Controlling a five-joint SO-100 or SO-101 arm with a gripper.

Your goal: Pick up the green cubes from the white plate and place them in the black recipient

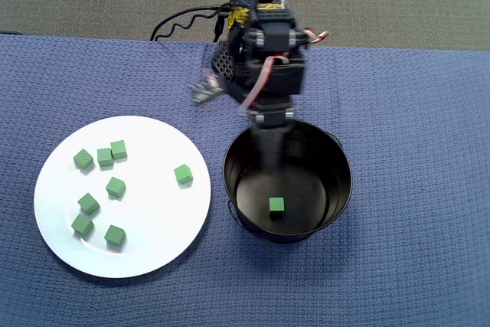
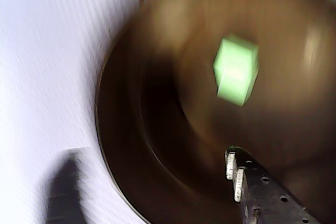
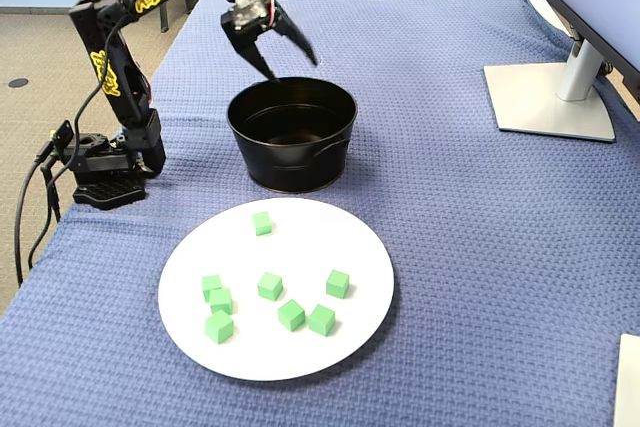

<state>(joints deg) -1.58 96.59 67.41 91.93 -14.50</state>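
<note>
- The gripper [image 3: 292, 59] hangs above the far rim of the black pot [image 3: 292, 159] in the fixed view, its two fingers spread wide apart with nothing between them.
- In the overhead view the arm [image 1: 264, 44] reaches over the pot's rim [image 1: 341, 160], and its lower part is blurred.
- One green cube [image 1: 276, 205] lies on the shiny floor of the pot; the wrist view shows the same cube [image 2: 236, 70] smeared by blur, with one finger [image 2: 262, 192] at the lower edge.
- Eight green cubes [image 3: 270, 285] lie on the white plate [image 3: 360, 337], which sits on the blue cloth [image 3: 480, 247] just beside the pot.
- Seven of them cluster together, two touching; a single cube [image 3: 262, 223] lies apart, nearest the pot.
- A monitor stand [image 3: 550, 97] rests at the cloth's right edge.
</note>
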